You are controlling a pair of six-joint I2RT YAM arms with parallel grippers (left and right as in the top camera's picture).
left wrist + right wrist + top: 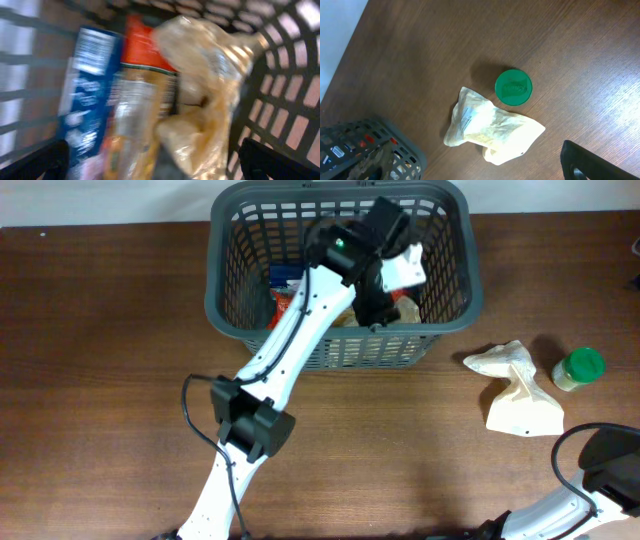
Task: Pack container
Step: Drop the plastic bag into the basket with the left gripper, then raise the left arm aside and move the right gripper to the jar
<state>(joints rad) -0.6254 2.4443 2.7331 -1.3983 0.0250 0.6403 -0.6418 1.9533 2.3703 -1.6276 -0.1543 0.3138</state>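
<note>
Container [400,350] sits mid-table [100,380] at the far edge, and the left gripper [160,165] is above it, fingers spread wide, gripping nothing. Under it lie a blue box [87,90], an orange packet [145,50] and a clear bag [210,75] against the lattice wall. Right gripper [595,162] hangs near right; only one finger shows, but it's open. Outside, a pale bag [515,390] lies just beside a green-lidded jar [580,367].
</note>
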